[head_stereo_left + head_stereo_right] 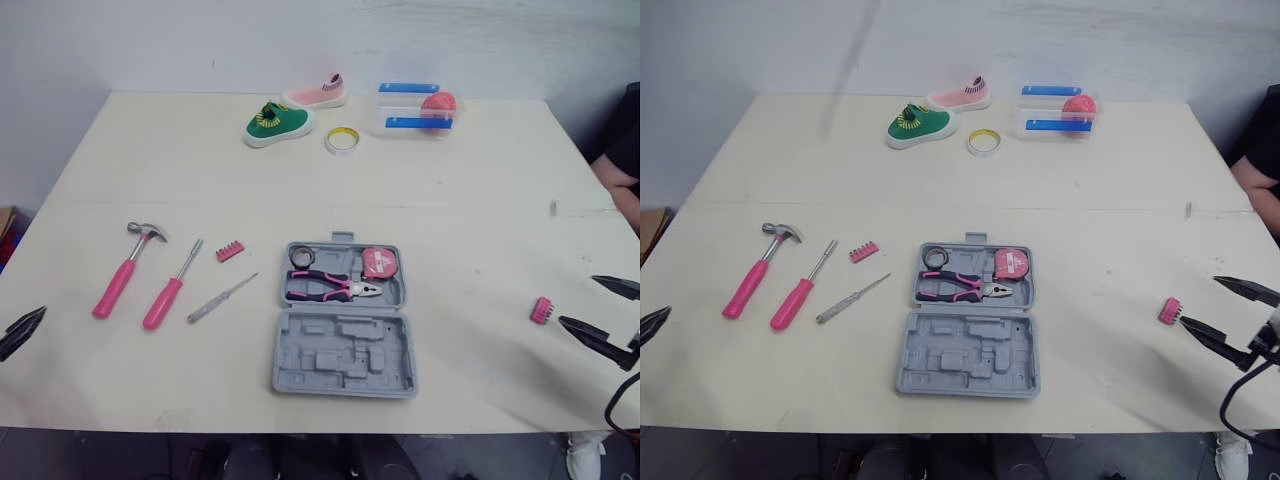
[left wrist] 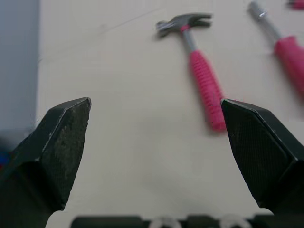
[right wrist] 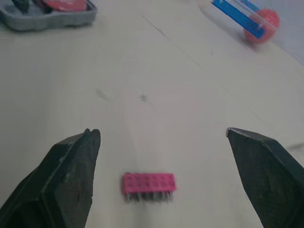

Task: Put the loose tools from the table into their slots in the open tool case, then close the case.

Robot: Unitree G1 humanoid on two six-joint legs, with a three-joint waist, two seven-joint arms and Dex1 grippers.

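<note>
- Right now the right end effector [image 1: 580, 301] is hanging wide open, gripping nothing, low over the right edge of the desk [image 1: 300, 170].
- One pink bit holder [image 1: 542, 310] is lying flat on the desk just beside it, at about 9 o'clock from the fingertips.
- Seen from the right wrist, the bit holder is sitting just ahead of the open fingers, and its long side is running across the gap, from one finger toward the other.
- So this arm is looking like the one to pick it up. It may need to turn a little so the fingers are pinching the thin sides, not the far ends.
- The tool case [image 1: 340, 360] is lying open in the middle of the desk, at 9 o'clock from the bit holder and well apart from it.
- The left end effector [image 2: 154, 103] is also hanging open and empty, over the left edge.
- The hammer [image 1: 125, 268] is lying at about 2 o'clock from it, with the head pointing to 1 o'clock and the pink handle to 7 o'clock.
- The left arm is nearer to the hammer.
</note>
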